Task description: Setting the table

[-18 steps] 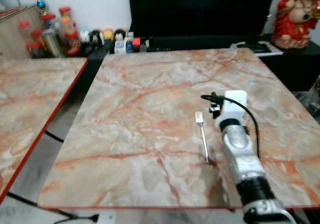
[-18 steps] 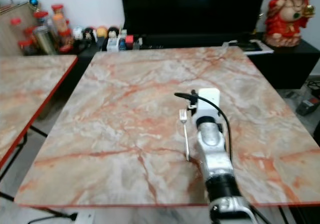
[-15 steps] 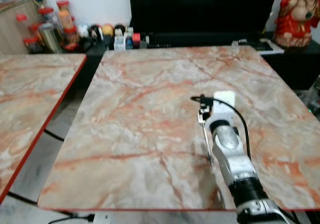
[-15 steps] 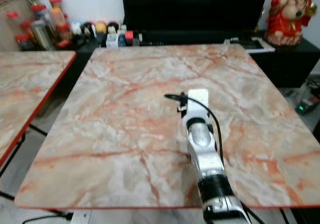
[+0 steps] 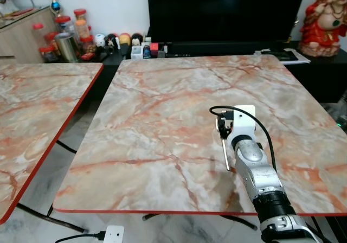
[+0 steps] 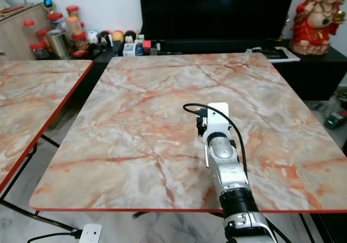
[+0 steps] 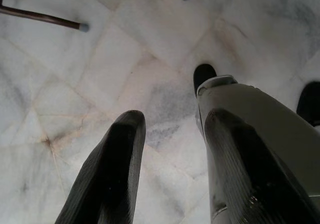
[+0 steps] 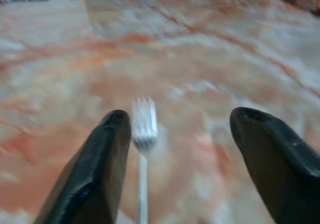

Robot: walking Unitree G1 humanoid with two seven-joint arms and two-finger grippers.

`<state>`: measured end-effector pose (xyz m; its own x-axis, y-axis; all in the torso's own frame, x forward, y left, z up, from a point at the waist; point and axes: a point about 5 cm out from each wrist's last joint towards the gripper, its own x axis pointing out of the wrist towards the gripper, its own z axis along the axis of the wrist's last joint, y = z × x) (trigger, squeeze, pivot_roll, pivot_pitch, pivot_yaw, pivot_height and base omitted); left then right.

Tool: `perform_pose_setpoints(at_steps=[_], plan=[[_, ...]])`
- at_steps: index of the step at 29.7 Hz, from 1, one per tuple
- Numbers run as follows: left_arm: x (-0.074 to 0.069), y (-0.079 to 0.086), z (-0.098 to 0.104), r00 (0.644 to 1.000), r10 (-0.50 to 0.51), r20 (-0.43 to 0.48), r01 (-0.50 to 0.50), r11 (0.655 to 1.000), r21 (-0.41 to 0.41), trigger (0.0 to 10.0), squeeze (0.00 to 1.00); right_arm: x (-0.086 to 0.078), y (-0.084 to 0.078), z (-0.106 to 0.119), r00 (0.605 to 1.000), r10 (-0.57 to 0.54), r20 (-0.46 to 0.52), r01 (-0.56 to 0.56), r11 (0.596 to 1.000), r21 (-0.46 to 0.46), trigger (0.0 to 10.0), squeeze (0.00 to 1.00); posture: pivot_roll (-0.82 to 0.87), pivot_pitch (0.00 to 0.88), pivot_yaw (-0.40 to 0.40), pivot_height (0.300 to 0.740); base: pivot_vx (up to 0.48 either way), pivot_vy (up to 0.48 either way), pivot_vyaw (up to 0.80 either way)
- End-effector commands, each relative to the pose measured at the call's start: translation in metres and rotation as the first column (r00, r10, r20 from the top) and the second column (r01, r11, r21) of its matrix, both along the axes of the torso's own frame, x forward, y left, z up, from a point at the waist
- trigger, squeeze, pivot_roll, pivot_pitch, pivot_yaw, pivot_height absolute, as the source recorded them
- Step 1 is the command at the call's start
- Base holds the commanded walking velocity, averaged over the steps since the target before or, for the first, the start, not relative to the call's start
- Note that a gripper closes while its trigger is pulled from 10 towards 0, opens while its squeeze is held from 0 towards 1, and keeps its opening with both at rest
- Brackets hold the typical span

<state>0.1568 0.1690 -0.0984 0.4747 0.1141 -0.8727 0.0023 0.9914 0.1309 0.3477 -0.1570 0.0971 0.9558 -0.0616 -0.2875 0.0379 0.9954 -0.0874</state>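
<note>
Fork [image 8: 143,134] flat on table [image 5: 162,107] | right gripper [image 8: 175,159] spread, released, above it

No text, label, brand, number or sign can be read. The jars [image 5: 65,34] and small items [image 5: 142,50] on the shelf at 11 o'clock beyond the table [image 5: 162,118] are too small and blurred to make out any print, and the table surface carries marble veining alone.
</note>
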Motion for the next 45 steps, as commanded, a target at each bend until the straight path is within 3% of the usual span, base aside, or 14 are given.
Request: perform_pose_setpoints(at_steps=[1, 16, 17, 26, 29, 32, 45], plan=[[-0.003, 0.0, -0.001, 1.0, -0.006, -0.022, 0.006, 1.0, -0.004, 10.0, 0.0, 0.005, -0.003, 0.003, 0.999, -0.019, -0.026, 0.019, 1.0, 0.004, 10.0, 1.0, -0.03, 0.0, 0.053, 0.74, 0.0, 0.0, 0.0], [-0.003, 0.002, -0.001, 1.0, -0.009, -0.025, 0.009, 1.0, 0.001, 10.0, 0.0, 0.023, 0.01, 0.019, 0.998, 0.058, -0.011, -0.058, 0.997, 0.05, 10.0, 1.0, -0.03, 0.0, 0.061, 0.74, 0.0, 0.0, 0.0], [-0.003, 0.002, -0.001, 1.0, -0.01, -0.026, 0.01, 1.0, 0.002, 10.0, 0.0, 0.023, 0.012, 0.02, 0.998, 0.063, -0.014, -0.063, 0.997, 0.052, 10.0, 0.0, -0.02, 0.0, 0.06, 0.74, 0.0, 0.0, 0.0], [-0.005, 0.002, -0.002, 0.999, -0.015, -0.036, 0.015, 1.0, 0.001, 10.0, 0.0, 0.027, 0.021, 0.019, 0.991, 0.128, -0.04, -0.121, 0.982, 0.144, 10.0, 0.0, -0.02, 0.0, 0.055, 0.74, 0.0, 0.0, 0.0], [-0.006, 0.002, -0.003, 0.999, -0.015, -0.037, 0.015, 1.0, 0.0, 10.0, 0.0, 0.026, 0.032, 0.016, 0.969, 0.237, -0.068, -0.228, 0.966, 0.126, 10.0, 0.0, -0.02, 0.0, 0.05, 0.74, 0.0, 0.0, 0.0], [-0.006, 0.002, -0.003, 0.999, -0.02, -0.037, 0.02, 1.0, 0.004, 10.0, 0.0, 0.026, 0.034, 0.013, 0.962, 0.259, -0.083, -0.253, 0.964, 0.082, 10.0, 0.0, -0.01, 0.0, 0.048, 0.74, 0.0, 0.0, 0.0], [-0.009, 0.0, -0.004, 0.999, -0.013, -0.041, 0.013, 1.0, 0.001, 10.0, 0.0, 0.033, 0.022, 0.015, 0.969, 0.224, -0.105, -0.22, 0.974, 0.054, 10.0, 0.0, -0.02, 0.0, 0.033, 0.74, 0.0, 0.0, 0.0]])
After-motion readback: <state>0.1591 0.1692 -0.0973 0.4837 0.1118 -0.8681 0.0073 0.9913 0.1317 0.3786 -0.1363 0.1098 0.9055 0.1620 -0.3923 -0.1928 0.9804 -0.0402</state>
